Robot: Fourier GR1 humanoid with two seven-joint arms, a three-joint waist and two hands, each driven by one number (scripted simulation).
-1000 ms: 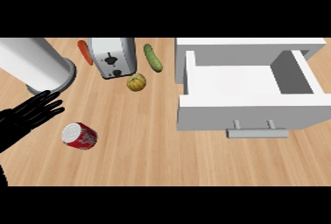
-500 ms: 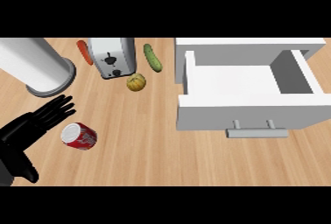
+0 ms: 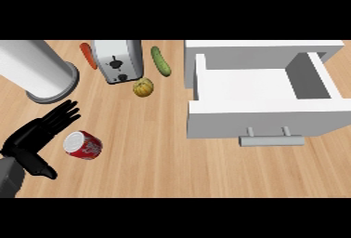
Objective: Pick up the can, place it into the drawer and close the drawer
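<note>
A red can [image 3: 83,145] with a white lid stands upright on the wooden counter at the lower left. My left hand [image 3: 35,137] is open just to the left of it, fingers straight and pointing up-right, thumb stretched down below the can. Hand and can are very close; I cannot tell whether they touch. The white drawer [image 3: 264,120] stands pulled open at the right, its inside bare, with a grey handle [image 3: 270,139] on its front. My right hand shows nowhere in the view.
A large white cylinder [image 3: 33,70] stands at the upper left. Behind the can are a silver toaster [image 3: 118,61], a carrot [image 3: 88,55], a green cucumber [image 3: 161,61] and a small yellow squash [image 3: 143,87].
My left hand has moved right and a little down, from beside the white cylinder to right next to the can, with more of the forearm now in view. The can has stayed put.
</note>
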